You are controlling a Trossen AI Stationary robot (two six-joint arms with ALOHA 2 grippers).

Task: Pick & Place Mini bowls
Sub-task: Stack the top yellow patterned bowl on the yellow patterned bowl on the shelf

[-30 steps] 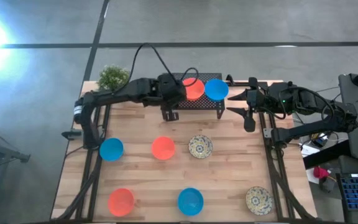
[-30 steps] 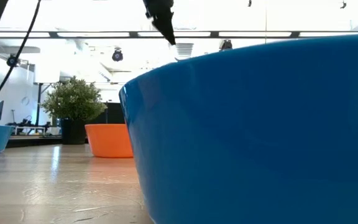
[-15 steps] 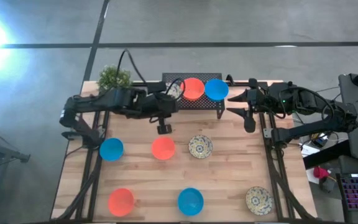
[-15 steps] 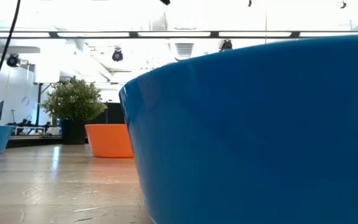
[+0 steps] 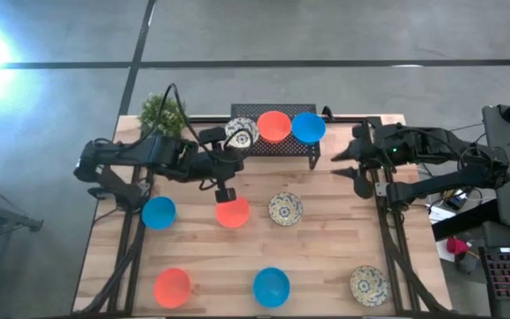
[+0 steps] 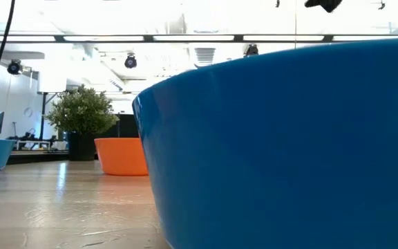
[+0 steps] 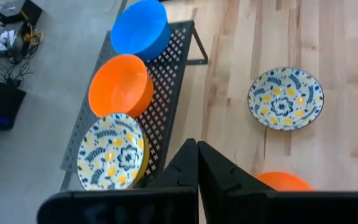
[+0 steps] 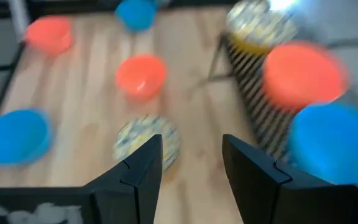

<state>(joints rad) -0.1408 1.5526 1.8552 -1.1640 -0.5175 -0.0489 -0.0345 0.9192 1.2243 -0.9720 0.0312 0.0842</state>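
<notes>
Sitting on the rack point(image 5: 273, 146), three mini bowls point(image 5: 274, 126) (patterned, orange, blue); left gripper point(image 5: 225, 192) closed, empty.

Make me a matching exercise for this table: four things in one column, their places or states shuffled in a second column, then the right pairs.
Things:
1. black mesh rack
2. left tool
3. right tool
4. potted plant

Places or states:
A. open, at the table's right edge, beside the rack
B. at the table's far left corner
C. shut, above the orange-red bowl in the middle row
D. holds a patterned bowl, an orange-red one and a blue one

Pairs: 1-D, 2-C, 3-A, 4-B
</notes>
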